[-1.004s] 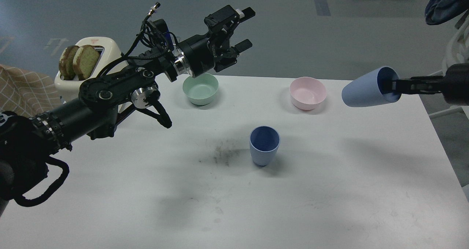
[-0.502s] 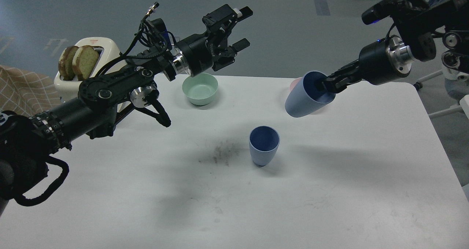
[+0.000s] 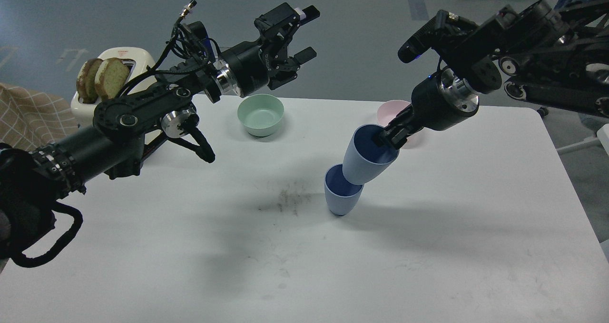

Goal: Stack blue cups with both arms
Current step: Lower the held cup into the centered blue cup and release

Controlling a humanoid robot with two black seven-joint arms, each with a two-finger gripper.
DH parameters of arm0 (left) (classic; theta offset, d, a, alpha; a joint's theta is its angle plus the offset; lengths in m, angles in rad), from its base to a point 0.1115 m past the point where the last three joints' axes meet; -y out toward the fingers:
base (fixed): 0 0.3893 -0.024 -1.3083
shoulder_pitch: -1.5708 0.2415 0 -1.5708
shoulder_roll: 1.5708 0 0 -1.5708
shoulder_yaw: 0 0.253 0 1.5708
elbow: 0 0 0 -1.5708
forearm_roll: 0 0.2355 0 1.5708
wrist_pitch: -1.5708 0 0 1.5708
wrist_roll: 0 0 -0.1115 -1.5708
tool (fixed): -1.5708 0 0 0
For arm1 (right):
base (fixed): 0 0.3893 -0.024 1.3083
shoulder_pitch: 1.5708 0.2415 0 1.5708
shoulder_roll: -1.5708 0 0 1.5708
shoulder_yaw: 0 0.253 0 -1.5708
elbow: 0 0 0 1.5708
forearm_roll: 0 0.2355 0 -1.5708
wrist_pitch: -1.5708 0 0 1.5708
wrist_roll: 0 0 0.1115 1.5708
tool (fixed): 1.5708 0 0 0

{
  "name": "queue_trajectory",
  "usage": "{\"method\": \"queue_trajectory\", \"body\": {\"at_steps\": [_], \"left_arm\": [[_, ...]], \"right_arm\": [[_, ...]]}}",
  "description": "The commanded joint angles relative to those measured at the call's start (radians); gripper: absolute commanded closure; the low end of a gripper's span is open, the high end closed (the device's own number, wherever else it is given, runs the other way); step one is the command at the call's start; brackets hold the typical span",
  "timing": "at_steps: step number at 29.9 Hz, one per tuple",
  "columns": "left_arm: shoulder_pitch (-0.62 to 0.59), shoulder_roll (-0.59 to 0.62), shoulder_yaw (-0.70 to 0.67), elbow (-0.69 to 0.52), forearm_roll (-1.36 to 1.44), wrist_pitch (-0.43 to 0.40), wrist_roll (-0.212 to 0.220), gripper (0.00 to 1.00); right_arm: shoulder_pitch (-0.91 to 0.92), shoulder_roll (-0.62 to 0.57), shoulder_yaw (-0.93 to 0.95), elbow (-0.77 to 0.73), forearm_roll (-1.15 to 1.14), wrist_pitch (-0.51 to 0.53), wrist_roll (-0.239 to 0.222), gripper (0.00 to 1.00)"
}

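Observation:
One blue cup (image 3: 339, 199) stands upright near the middle of the white table (image 3: 428, 247). My right gripper (image 3: 386, 136) is shut on the rim of the second blue cup (image 3: 365, 157), one finger inside it. This cup hangs tilted, its narrow base right over the standing cup's mouth; I cannot tell whether they touch. My left gripper (image 3: 304, 33) is open and empty, held high above the table's far edge, over the green bowl.
A green bowl (image 3: 260, 114) sits at the back centre. A pink bowl (image 3: 392, 111) stands at the back, partly hidden behind my right arm. A white toaster (image 3: 116, 83) with bread slices stands at the back left. A dark smudge (image 3: 285, 200) marks the table left of the standing cup.
My right arm has swung in from the right and lowered the held cup down to the standing cup. My left arm has drifted slightly left.

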Motion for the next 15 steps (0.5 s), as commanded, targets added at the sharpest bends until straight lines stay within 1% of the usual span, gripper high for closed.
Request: {"method": "queue_trajectory", "body": {"at_steps": [1,7,15], "left_arm": [[0.000,0.000,-0.002,0.000,0.000,0.000,0.000,0.02],[0.000,0.002,-0.002,0.000,0.000,0.000,0.000,0.02],[0.000,0.002,-0.003,0.000,0.000,0.000,0.000,0.02]], "right_arm": [[-0.002,0.025,-0.004,-0.003,0.030,0.000,0.000,1.00],[-0.012,0.055,-0.045,-0.030,0.037,-0.044,0.000,1.00],[-0.012,0.089,-0.052,-0.041,0.078,-0.049,0.000,1.00]]}}
